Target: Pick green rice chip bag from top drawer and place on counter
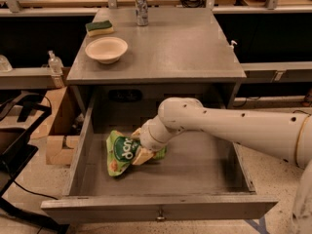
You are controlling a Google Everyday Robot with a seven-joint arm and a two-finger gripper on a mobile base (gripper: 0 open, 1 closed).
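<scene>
The green rice chip bag (120, 151) lies on the floor of the open top drawer (161, 209), left of its middle. My gripper (139, 145) reaches down into the drawer from the right and sits on the bag's right half. One tan finger is at the bag's far edge and the other at its near edge, closed in on the bag between them. The bag still rests on the drawer floor. The counter (185, 48) is the grey top above the drawer.
On the counter stand a white bowl (106, 49), a green-and-yellow sponge (99, 28) and a metal can (142, 8). My white arm (234, 128) crosses the drawer's right side. A cardboard box (58, 130) and black frame (19, 145) stand to the left.
</scene>
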